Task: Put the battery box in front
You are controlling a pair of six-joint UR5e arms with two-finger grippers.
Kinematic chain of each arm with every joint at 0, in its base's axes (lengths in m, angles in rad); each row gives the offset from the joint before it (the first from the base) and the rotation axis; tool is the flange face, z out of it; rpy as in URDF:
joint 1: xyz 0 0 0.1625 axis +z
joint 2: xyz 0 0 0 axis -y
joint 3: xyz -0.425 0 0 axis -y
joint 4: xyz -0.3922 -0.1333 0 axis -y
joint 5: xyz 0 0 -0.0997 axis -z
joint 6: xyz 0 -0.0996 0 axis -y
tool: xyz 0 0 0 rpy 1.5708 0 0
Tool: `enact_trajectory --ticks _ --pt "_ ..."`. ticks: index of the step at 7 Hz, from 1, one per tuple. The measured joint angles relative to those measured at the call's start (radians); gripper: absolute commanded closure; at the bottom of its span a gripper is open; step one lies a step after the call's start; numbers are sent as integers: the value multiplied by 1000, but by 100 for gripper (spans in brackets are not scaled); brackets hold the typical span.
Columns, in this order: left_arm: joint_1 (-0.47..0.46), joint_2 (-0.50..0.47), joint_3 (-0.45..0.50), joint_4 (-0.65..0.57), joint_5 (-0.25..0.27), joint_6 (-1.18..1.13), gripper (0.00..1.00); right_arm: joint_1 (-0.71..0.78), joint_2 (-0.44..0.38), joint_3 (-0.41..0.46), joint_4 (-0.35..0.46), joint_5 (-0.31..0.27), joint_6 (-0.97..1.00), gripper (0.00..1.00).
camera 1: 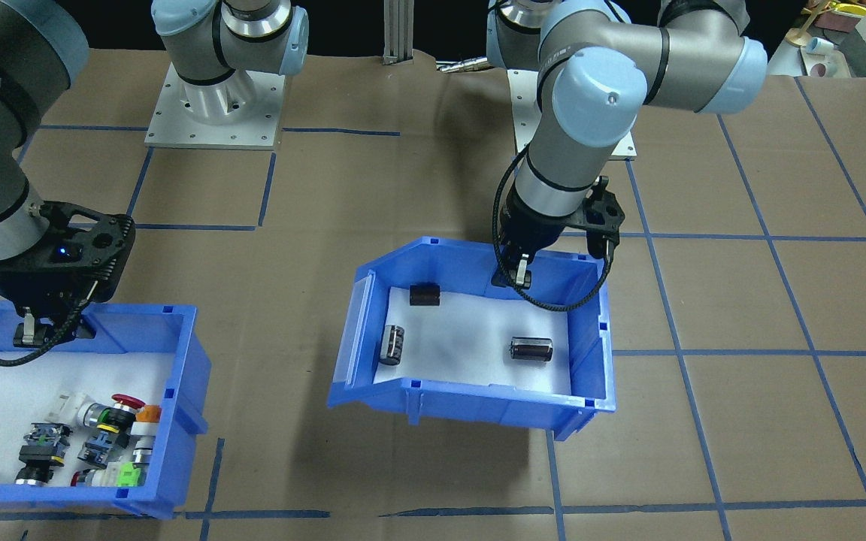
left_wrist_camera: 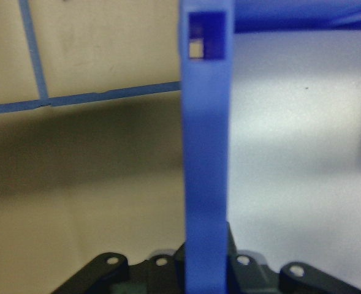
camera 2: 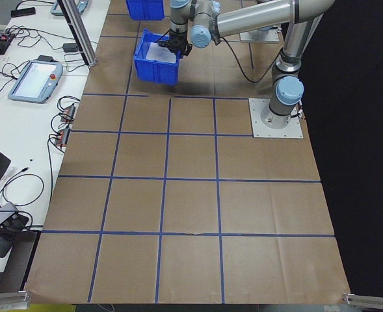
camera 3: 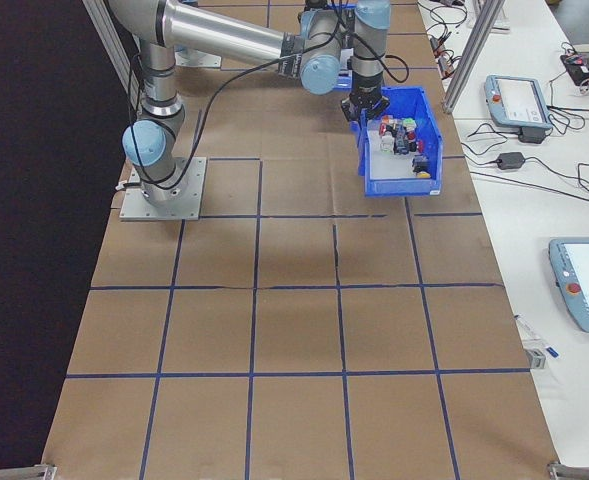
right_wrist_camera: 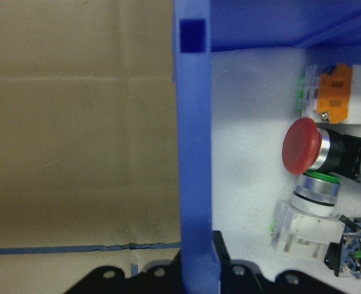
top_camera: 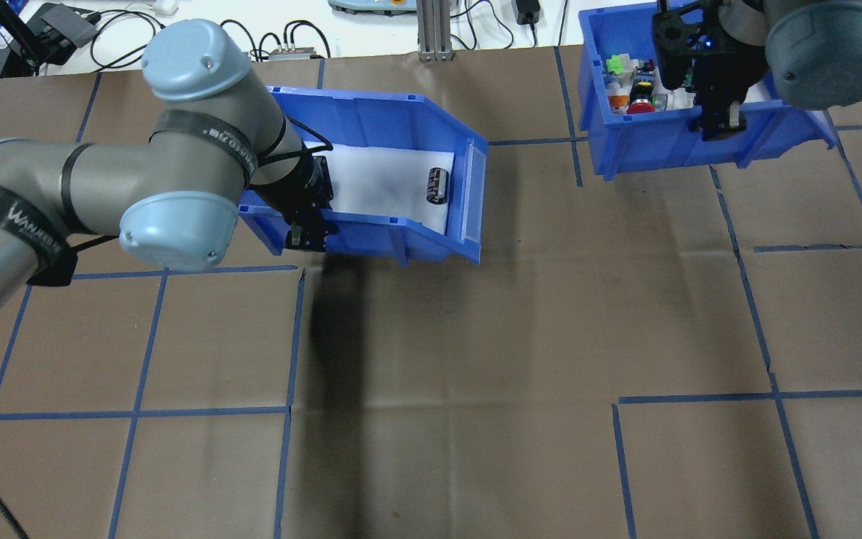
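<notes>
- The battery box (camera 1: pixel 478 330) hung tilted above the counter (camera 1: pixel 741 300), lifted by its rear wall, well apart from the switch bin (camera 1: pixel 72 421).
- The left gripper (camera 1: pixel 521 272) had its fingers clenched on that wall, one inside, one outside.
- The right gripper (camera 1: pixel 33 330) likewise pinched the switch bin's wall.
- The box looked stiff, light plastic; its three loose cells (camera 1: pixel 531 349) would likely roll if tipped further.

Near arm's hand (camera 3: pixel 364 108) meets blue switch bin (camera 3: pixel 402 152).
</notes>
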Motion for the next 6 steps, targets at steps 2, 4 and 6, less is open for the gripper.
enact_trajectory --ticks 2,4,6 --pt "-18 -155 162 0 -66 -73 100 -37 -87 102 1 13 -50 99" --pt "-56 -292 285 2 -81 -101 99 -45 -175 231 -1 17 -74 99" --pt "-88 -364 336 6 -83 -145 88 -54 -243 319 -9 15 -104 99"
